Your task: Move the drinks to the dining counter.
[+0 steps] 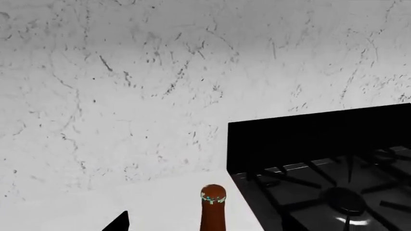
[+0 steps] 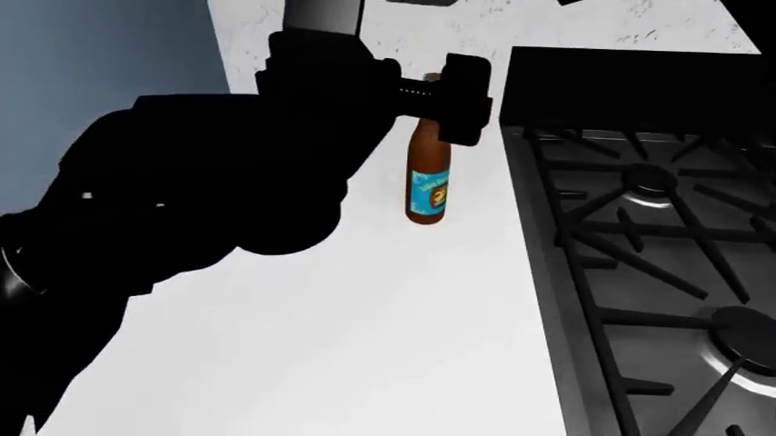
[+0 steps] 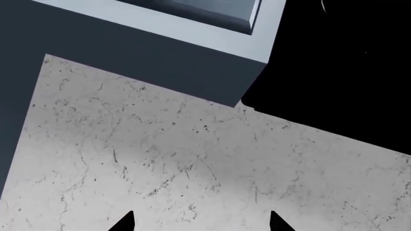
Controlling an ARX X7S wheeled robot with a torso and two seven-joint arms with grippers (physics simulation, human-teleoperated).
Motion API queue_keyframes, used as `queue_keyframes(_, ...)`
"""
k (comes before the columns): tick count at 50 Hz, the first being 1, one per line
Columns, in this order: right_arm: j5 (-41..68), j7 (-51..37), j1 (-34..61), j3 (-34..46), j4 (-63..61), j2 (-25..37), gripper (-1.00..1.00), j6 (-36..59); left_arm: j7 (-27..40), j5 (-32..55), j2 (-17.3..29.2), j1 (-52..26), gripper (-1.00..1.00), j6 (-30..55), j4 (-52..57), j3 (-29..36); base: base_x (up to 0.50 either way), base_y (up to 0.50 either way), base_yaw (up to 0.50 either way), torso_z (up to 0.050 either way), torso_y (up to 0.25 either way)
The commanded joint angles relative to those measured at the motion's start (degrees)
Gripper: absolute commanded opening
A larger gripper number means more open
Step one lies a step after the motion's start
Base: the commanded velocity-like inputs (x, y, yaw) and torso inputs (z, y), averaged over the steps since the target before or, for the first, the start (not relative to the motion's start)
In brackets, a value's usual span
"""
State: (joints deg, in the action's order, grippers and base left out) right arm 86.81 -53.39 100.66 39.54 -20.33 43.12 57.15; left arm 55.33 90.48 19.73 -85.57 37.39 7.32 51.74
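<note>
brown glass bottle (image 2: 428, 186) stands upright on the white counter (image 2: 363, 345), bare counter open in front of it. black gas stove (image 2: 655, 272) borders just right. marble backsplash (image 1: 160, 82) behind. left arm (image 2: 206, 182) crowds the bottle's left and top.

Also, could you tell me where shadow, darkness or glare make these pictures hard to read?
Head view: the left arm renders as a nearly featureless black mass, hiding its gripper's jaws; the bottle is well lit and sharp. Left wrist view: pale glints on the stove burner, with the back panel flat black. Right wrist view: one corner is pure black; no blur.
</note>
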Motion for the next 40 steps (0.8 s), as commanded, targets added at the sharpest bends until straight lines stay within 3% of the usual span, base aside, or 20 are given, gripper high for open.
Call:
queue_keyframes(1, 0.10, -0.04, 0.08, -0.06, -0.10, 0.17, 1.00, 0.00, -1.87, -1.60, -2.65, 0.52, 1.00, -0.35, -4.71, 1.64, 0.00, 0.00, 0.00, 0.000, 0.000)
queue_keyframes(9, 0.32, -0.21, 0.12, -0.11, -0.27, 0.25, 1.00, 0.01, -2.19, -2.01, -3.56, 0.55, 1.00, -0.73, -6.59, 1.96, 0.00, 0.00, 0.00, 0.000, 0.000)
queue_keyframes(40, 0.41, -0.08, 0.21, -0.36, -0.25, 0.76, 1.00, -0.18, -14.19, -11.07, -11.48, 1.77, 1.00, -6.51, -24.93, 6.48, 0.00, 0.00, 0.00, 0.000, 0.000)
